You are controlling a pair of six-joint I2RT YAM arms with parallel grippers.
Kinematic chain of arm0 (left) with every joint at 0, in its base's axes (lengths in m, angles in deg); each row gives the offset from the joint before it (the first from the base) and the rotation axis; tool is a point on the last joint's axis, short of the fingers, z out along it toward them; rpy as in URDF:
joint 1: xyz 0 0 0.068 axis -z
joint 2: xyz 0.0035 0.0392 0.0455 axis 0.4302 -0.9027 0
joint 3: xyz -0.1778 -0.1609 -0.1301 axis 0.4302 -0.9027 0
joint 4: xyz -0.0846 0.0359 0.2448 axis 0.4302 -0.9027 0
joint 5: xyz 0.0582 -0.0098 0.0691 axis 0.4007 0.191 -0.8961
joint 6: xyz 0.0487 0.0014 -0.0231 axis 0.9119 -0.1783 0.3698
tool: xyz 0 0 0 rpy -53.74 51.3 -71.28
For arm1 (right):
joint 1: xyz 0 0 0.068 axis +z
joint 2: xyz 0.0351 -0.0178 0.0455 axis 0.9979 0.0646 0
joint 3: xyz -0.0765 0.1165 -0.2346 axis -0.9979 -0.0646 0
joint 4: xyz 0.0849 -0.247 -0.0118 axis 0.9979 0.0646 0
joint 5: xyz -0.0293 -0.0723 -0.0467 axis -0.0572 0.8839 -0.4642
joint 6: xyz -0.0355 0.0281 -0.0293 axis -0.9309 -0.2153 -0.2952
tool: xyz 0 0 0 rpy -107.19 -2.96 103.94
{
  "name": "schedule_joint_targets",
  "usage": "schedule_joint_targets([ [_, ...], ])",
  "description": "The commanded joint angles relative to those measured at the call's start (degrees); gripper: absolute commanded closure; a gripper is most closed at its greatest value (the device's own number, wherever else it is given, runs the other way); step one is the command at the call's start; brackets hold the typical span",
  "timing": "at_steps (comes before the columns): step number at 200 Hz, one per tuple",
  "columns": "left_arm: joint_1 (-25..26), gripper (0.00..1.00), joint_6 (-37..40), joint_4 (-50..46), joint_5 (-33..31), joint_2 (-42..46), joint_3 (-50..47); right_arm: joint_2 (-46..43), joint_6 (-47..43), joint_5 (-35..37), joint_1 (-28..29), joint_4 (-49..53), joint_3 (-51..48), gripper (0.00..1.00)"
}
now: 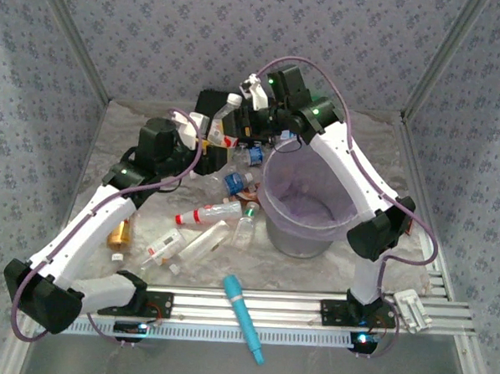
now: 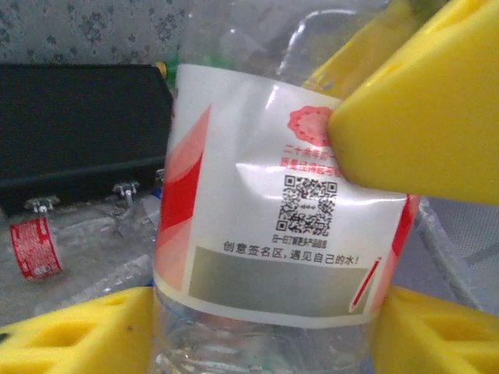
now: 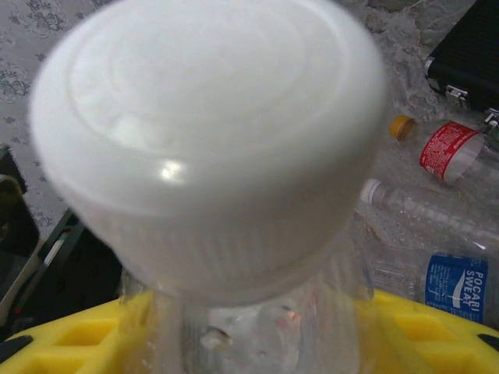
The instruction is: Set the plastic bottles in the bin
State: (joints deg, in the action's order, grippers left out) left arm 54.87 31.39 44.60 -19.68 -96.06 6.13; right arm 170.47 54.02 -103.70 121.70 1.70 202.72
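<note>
A clear plastic bottle with a red-and-white label and a white cap is held up in the air at the back of the table, left of the bin. My left gripper has the bottle's body between its yellow pads, which lie against both sides. My right gripper is closing round the neck just under the cap, and one of its yellow fingers rests on the label. More plastic bottles lie on the table left of the grey, lilac-lined bin.
A flat black box stands behind the held bottle. An orange bottle lies by the left arm. A cyan stick lies across the front rail. A blue-labelled bottle and a red-labelled one lie below the right gripper.
</note>
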Motion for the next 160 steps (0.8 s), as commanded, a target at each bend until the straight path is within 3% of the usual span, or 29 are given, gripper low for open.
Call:
schedule_joint_targets([
  [1, 0.5, 0.1, -0.7, 2.4, 0.5, 0.9, 1.5, -1.4, 0.1, 0.0, 0.0, -2.2, 1.5, 0.45],
  [13, 0.6, 0.0, -0.8, 1.9, 0.7, 1.4, 1.4, -1.5, -0.3, 0.8, -0.5, -2.3, 3.1, 0.46],
  [43, 0.7, 0.0, -0.3, -3.2, -1.3, 5.0, 0.3, -1.3, -1.0, 2.3, -2.6, 1.8, 11.4, 0.47],
  [73, 0.6, 0.0, 0.4, -15.6, -10.2, 7.5, -0.4, -3.2, -2.8, 2.8, -7.0, 7.8, 17.8, 0.48],
  [103, 0.6, 0.01, -0.2, -24.0, -13.8, 7.6, -1.8, -8.6, -4.8, 4.1, -12.2, 12.4, 17.5, 0.49],
  [160, 3.2, 0.09, -1.1, -31.8, -10.2, 4.5, -5.2, -20.2, -12.2, 15.4, -19.2, 25.7, 9.8, 0.5],
])
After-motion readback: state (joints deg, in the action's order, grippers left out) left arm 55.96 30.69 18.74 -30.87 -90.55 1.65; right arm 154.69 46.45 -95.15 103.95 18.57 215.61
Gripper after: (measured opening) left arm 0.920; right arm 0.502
